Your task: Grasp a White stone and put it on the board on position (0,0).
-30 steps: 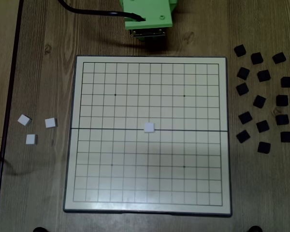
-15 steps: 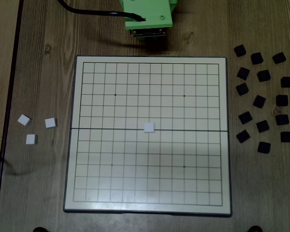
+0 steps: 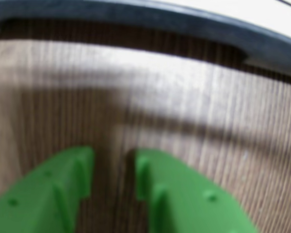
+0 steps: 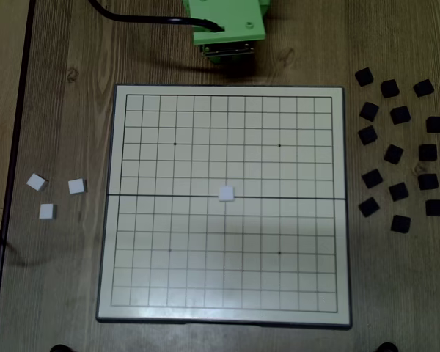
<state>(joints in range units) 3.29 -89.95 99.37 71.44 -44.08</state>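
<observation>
A white stone (image 4: 226,193) lies flat on the board (image 4: 293,279), on the middle seam at the grid's centre crossing, covering the centre dot. Three more white stones (image 4: 76,186) lie on the wooden table left of the board. My green arm (image 4: 227,26) sits beyond the board's top edge in the fixed view. In the wrist view my gripper (image 3: 114,155) hangs over bare wood with its two green fingers (image 3: 63,189) a little apart and nothing between them. The board's dark rim (image 3: 184,22) runs across the top of that view.
Several black square pieces (image 4: 397,152) are scattered on the table right of the board. A black cable (image 4: 143,19) runs from the arm to the upper left. The table's left edge (image 4: 18,147) has a dark strip.
</observation>
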